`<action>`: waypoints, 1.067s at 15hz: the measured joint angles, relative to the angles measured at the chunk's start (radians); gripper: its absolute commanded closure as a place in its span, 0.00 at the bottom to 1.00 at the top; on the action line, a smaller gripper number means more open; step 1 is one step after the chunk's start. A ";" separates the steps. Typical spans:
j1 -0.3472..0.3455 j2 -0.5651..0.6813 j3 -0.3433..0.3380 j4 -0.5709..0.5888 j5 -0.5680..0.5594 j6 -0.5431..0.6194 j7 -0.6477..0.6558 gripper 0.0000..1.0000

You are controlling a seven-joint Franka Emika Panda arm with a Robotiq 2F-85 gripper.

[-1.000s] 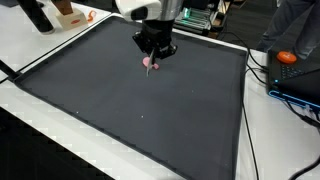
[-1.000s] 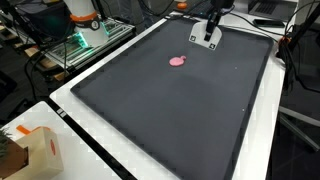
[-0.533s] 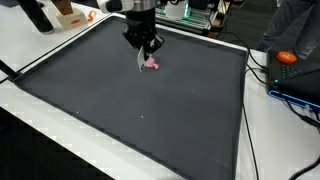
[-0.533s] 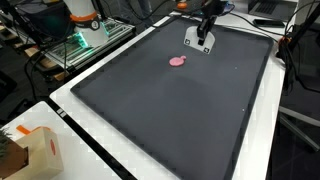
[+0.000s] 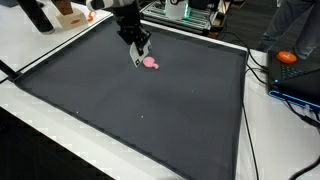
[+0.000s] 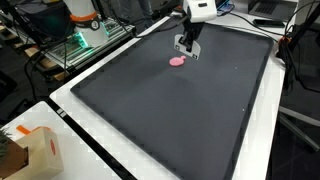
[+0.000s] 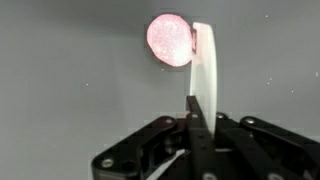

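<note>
As the gripper (image 5: 136,50) has shifted sideways across the mat (image 5: 150,115) over the last second, it no longer stands well away from the disc (image 5: 151,63) but just beside it. In an exterior view the same move shows as an approach: the gripper (image 6: 187,43) has closed most of its gap to the disc (image 6: 178,60). The disc itself has not moved in either exterior view; it lies flat on the far part of the mat, near the back edge.

The wrist view shows the jaws pressed together on a thin white strip (image 7: 203,70), which runs out ahead of the gripper (image 7: 195,125). The strip's far end lies along one side of the pink disc (image 7: 168,40). The edges meet in that picture, but actual contact cannot be confirmed.

Judgement: the shift has brought the strip's end to the disc's flank, so the tool is now placed at the thing it works on. The disc is as yet undisturbed.

Writing: none legible. The mat and the white table (image 5: 280,140) are unmarked. A carton (image 6: 28,150) at the table corner shows no readable print at this size.
</note>
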 measured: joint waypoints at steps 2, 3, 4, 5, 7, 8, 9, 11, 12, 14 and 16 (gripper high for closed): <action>-0.031 -0.022 -0.002 -0.051 0.066 0.033 -0.050 0.99; -0.046 -0.033 -0.003 -0.075 0.098 0.047 -0.074 0.99; -0.060 -0.043 -0.005 -0.097 0.130 0.058 -0.096 0.99; -0.073 -0.054 -0.007 -0.119 0.162 0.068 -0.117 0.99; -0.098 -0.074 -0.012 -0.157 0.230 0.078 -0.152 0.99; -0.108 -0.084 -0.015 -0.174 0.265 0.082 -0.165 0.99; -0.117 -0.093 -0.019 -0.188 0.301 0.084 -0.178 0.99; -0.131 -0.109 -0.026 -0.213 0.376 0.085 -0.200 0.99; -0.137 -0.115 -0.030 -0.224 0.409 0.085 -0.208 0.99; -0.143 -0.124 -0.041 -0.241 0.467 0.085 -0.215 0.99; -0.144 -0.130 -0.055 -0.258 0.510 0.086 -0.215 0.99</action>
